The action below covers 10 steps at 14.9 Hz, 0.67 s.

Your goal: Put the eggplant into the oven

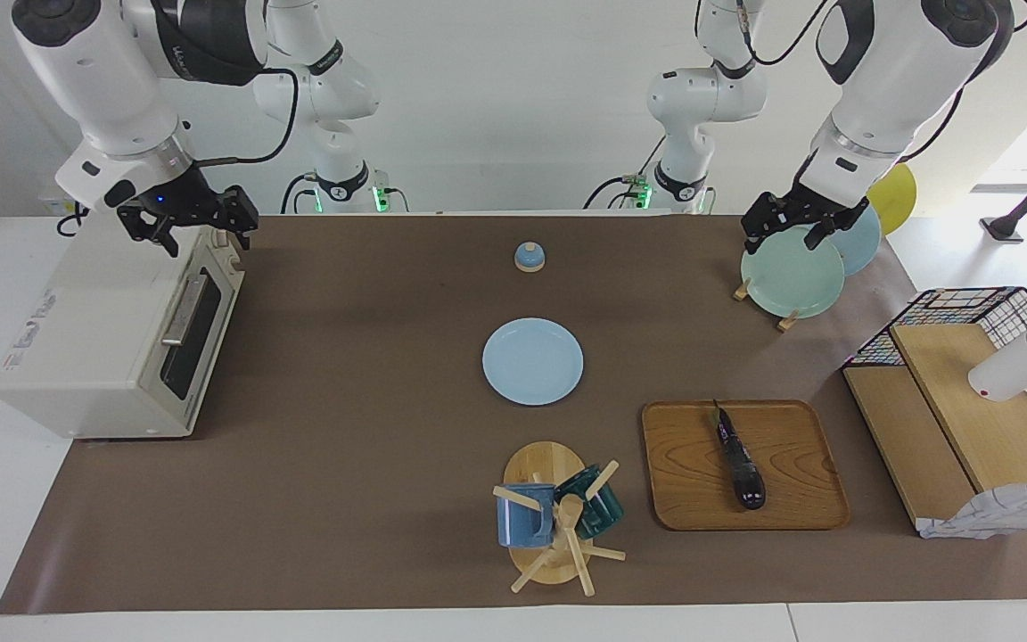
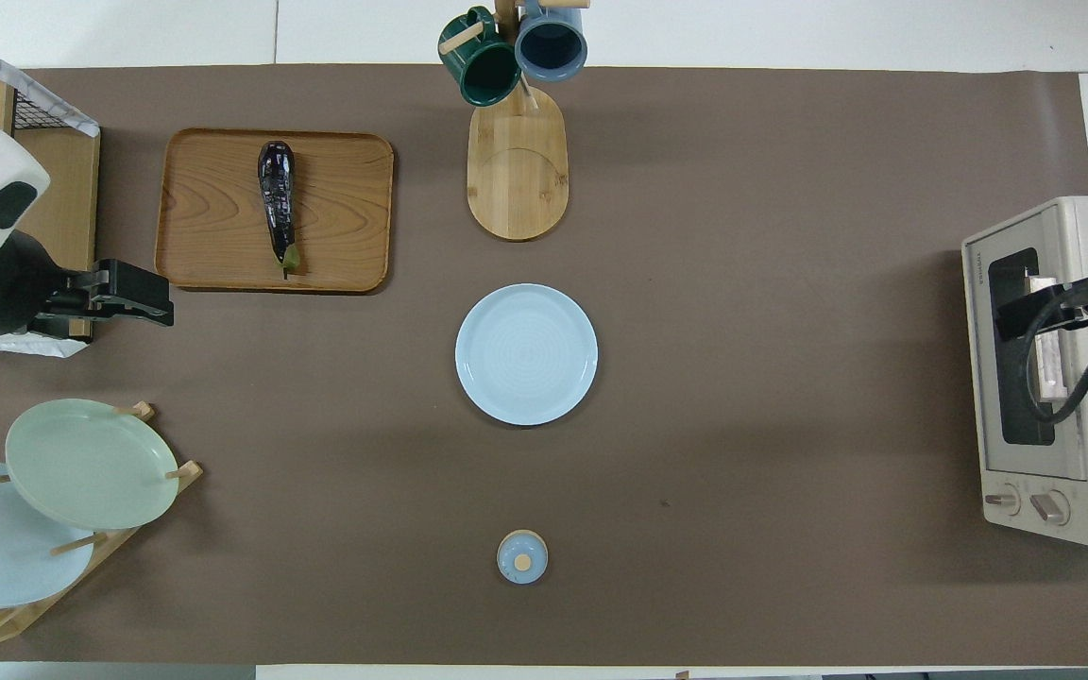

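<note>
The dark purple eggplant [image 1: 739,459] lies on a wooden tray [image 1: 799,446] toward the left arm's end of the table, its green stem pointing toward the robots; it also shows in the overhead view [image 2: 277,203]. The cream-white oven [image 1: 94,339] stands at the right arm's end with its dark glass door shut and its bar handle [image 1: 182,310] showing. My right gripper [image 1: 201,234] hovers open and empty over the oven's top edge above the door. My left gripper [image 1: 781,236] hovers open and empty between the plate rack [image 1: 790,272] and the tray, apart from the eggplant.
A light blue plate [image 1: 532,361] lies mid-table. A wooden mug tree [image 1: 558,517] with two mugs stands beside the tray. A small blue lid [image 1: 529,257] sits near the robots. A wooden shelf with a wire basket [image 1: 968,401] stands at the left arm's end.
</note>
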Each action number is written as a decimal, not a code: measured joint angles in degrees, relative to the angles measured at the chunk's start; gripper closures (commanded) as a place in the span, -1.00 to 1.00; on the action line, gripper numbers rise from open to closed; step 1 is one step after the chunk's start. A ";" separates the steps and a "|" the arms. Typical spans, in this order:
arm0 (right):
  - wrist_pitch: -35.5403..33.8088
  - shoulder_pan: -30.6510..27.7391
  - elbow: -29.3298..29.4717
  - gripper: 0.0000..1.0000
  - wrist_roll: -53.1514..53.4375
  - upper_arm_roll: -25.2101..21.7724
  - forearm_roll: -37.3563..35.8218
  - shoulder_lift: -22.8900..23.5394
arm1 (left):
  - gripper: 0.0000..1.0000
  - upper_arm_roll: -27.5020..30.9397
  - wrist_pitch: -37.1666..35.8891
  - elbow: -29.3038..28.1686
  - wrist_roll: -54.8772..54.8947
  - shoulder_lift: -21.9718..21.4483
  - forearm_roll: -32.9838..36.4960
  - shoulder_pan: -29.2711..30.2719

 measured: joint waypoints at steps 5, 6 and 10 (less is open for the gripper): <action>11.98 -5.26 -9.64 1.00 -7.10 -0.46 0.00 -2.17 | -1.00 -0.02 0.78 0.00 0.01 0.04 0.00 0.00; 15.08 -6.42 -12.98 1.00 -7.91 -0.69 0.00 -2.90 | -1.00 -0.03 1.30 -0.01 0.01 0.07 0.00 0.00; 19.73 -6.69 -18.54 1.00 -2.34 -0.95 -3.55 -2.68 | -1.00 -0.02 5.27 -0.35 0.01 1.53 0.01 0.03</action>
